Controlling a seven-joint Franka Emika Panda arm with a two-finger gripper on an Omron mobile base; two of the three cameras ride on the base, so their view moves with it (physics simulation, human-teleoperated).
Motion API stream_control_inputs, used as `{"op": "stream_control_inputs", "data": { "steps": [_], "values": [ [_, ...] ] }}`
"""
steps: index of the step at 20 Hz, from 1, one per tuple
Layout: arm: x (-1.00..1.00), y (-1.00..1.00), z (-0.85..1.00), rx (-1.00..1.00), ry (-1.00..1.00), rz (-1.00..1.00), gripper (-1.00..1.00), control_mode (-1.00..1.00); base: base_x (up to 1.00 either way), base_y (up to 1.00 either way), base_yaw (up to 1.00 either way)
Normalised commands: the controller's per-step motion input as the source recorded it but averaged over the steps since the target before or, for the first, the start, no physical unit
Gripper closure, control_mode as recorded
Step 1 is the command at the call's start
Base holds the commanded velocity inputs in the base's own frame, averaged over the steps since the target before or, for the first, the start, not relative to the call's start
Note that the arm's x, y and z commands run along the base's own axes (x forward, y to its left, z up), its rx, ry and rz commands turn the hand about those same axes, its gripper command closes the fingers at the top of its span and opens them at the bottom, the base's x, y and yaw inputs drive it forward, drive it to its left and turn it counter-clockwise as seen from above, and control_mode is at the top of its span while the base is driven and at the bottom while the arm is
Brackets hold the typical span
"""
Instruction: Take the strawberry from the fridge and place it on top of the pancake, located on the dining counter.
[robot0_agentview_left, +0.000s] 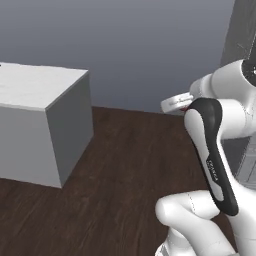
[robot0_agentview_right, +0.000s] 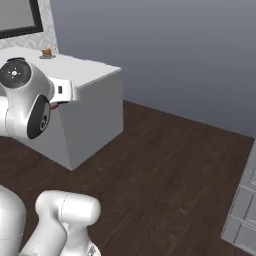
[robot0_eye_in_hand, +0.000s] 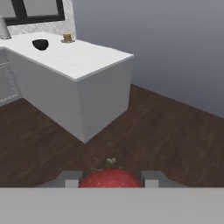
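In the hand view the red strawberry (robot0_eye_in_hand: 110, 178) with its green stalk sits between my two fingertips, and the gripper (robot0_eye_in_hand: 110, 180) is shut on it, held above the dark wood floor. A sliver of the strawberry's red (robot0_agentview_right: 56, 106) peeks out beside my wrist in the right base view. Far off, the dining counter (robot0_eye_in_hand: 87, 61) with its white marbled top and grey sides carries the pancake (robot0_eye_in_hand: 67, 38) near its far edge, also seen as the pancake (robot0_agentview_right: 47, 53) on the counter (robot0_agentview_right: 95, 75). The counter's corner (robot0_agentview_left: 45, 87) shows at left. The fridge is out of view.
A dark bowl (robot0_eye_in_hand: 40, 44) stands on the counter left of the pancake. Dark wood floor (robot0_agentview_right: 165, 165) lies open between me and the counter. A grey wall (robot0_eye_in_hand: 166, 39) stands behind. Grey panelled cabinets (robot0_agentview_right: 242, 210) sit at the right edge.
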Motion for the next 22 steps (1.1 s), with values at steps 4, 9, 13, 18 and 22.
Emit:
{"op": "stream_control_inputs", "data": {
  "steps": [4,9,13,18,22],
  "values": [
    [0.00,0.00,0.00,0.00,0.00,0.00,1.00,1.00,1.00,-0.32,0.27],
    [0.00,0.00,0.00,0.00,0.00,0.00,1.00,1.00,1.00,-0.10,0.29],
    [0.00,0.00,0.00,0.00,0.00,0.00,1.00,1.00,1.00,0.00,0.27],
    [0.00,0.00,0.00,0.00,0.00,0.00,1.00,1.00,1.00,0.00,0.26],
    [0.00,0.00,0.00,0.00,0.00,0.00,1.00,1.00,1.00,-0.11,0.28]
  ]
}}
